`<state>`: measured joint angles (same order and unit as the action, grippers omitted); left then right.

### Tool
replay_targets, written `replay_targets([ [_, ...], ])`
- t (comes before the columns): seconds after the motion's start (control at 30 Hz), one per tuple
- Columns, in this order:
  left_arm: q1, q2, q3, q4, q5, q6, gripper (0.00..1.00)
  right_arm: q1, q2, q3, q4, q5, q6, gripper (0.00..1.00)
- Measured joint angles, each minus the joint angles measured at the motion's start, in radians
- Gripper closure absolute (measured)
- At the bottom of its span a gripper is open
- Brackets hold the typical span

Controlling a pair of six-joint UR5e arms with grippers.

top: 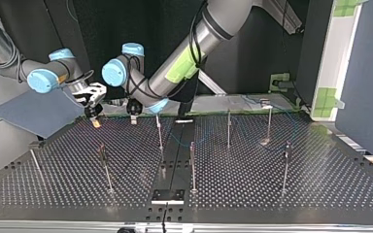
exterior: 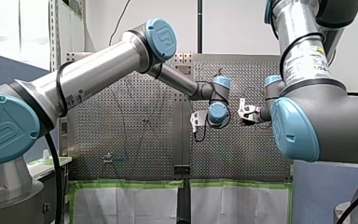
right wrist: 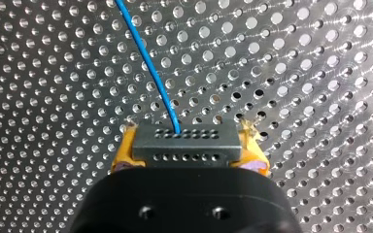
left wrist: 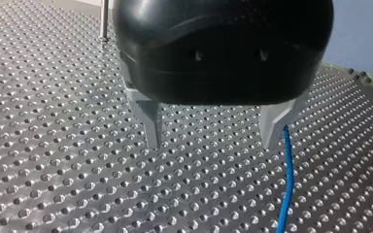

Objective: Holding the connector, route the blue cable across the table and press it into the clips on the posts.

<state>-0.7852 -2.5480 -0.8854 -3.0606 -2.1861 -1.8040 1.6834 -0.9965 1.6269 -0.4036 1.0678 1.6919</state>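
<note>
right gripper (right wrist: 187, 148) — connector (right wrist: 184, 138) between pads (right wrist: 122, 158)

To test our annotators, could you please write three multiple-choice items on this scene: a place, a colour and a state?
1. Where is the connector? A on the table; B in my right tool; C in a post's clip.
2. The cable is: A blue; B red; C black.
3. My left tool is: A shut on the cable; B shut on a post; C open.
Answers: 1 B, yellow pads clamp it; 2 A, a blue strand leaves the connector; 3 C, its fingers stand apart, empty.
</note>
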Motion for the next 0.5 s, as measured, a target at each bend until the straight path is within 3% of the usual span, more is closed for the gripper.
replay_targets([
  [0.23,-0.005,0.002,0.0,-0.04,-0.004,-0.045,0.02,0.0,0.0,0.0,-0.001,0.0,0.0,1.0],
  [0.37,-0.015,0.011,-0.01,-0.082,-0.033,-0.055,0.02,0.0,0.001,0.0,-0.001,0.0,0.0,1.0],
  [0.5,-0.018,0.036,-0.04,-0.081,-0.061,-0.057,0.02,0.0,0.001,0.0,-0.002,0.001,0.0,1.0],
])
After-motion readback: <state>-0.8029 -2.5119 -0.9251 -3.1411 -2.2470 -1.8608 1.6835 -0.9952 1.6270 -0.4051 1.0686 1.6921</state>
